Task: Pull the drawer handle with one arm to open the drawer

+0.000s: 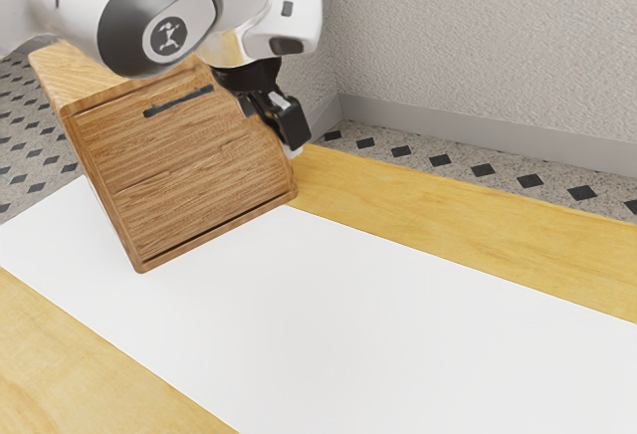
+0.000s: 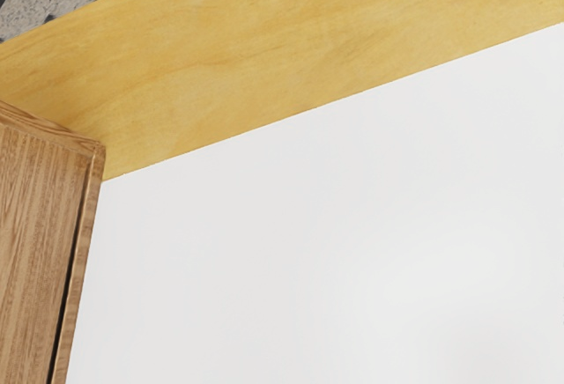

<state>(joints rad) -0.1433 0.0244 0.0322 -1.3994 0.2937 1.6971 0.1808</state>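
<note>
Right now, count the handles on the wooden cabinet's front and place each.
1: a dark bar handle on the top drawer, to the exterior view's left of the end effector. The arm may hide others.

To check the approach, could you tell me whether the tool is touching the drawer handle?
Apart. The exterior view shows the tool at a corner of the cabinet, with bare wood between it and the drawer handle.

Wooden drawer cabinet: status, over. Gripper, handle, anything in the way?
Black gripper beside the light wooden cabinet, its corner at the exterior view's right, off the dark bar handle. Upper drawer looks shut, handle untouched. Nothing visible between gripper and handle.
</note>
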